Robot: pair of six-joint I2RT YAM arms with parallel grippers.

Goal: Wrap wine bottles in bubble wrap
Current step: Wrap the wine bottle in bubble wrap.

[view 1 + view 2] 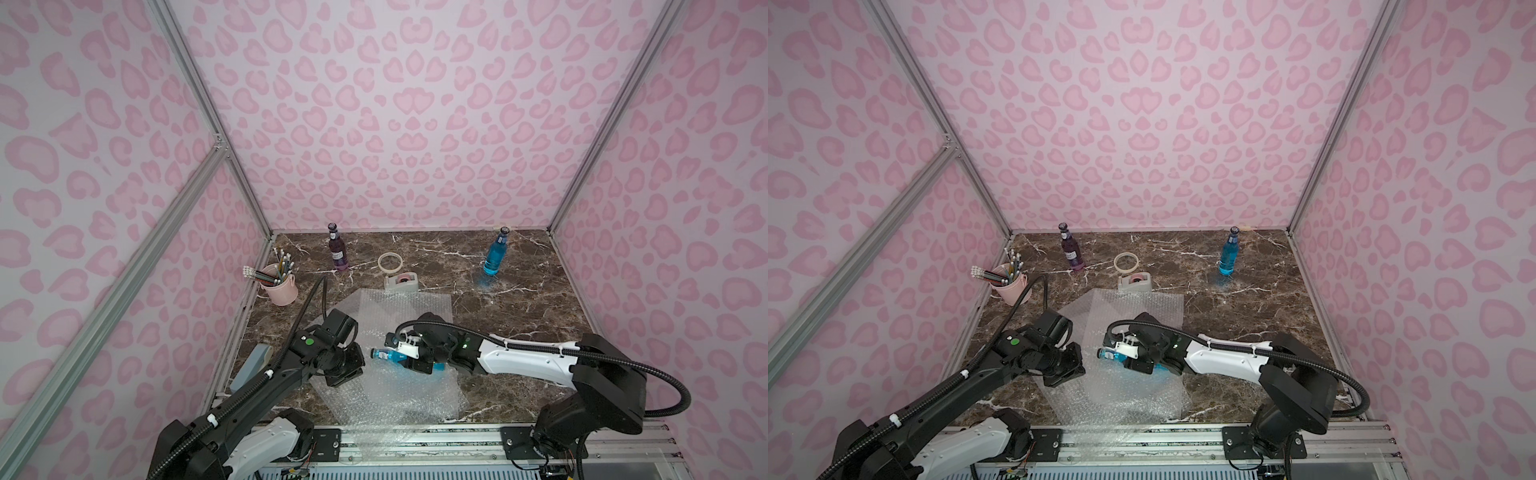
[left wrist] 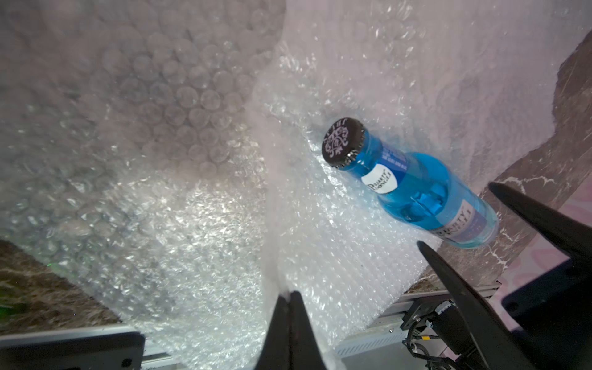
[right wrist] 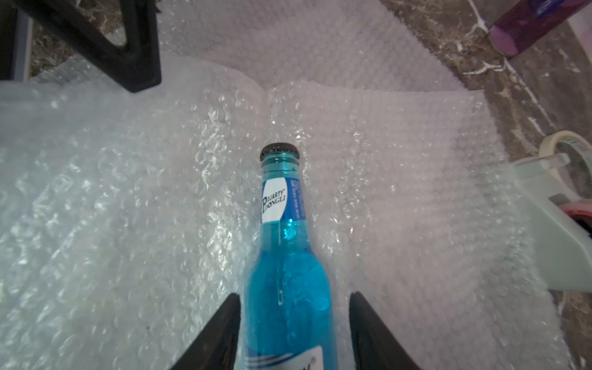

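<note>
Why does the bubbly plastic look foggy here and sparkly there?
Left wrist view: the clear bubble wrap sheet near the lens is out of focus, foggy; farther off it glints. Right wrist view: the lying bright blue glass bottle is sharp. Both top views: the upright blue glass bottle throws a bluish glow on the dark marble tabletop.

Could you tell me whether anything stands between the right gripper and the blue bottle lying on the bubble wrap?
Nothing visible does: the right gripper straddles the lying blue bottle, which rests on the bubble wrap.
</note>
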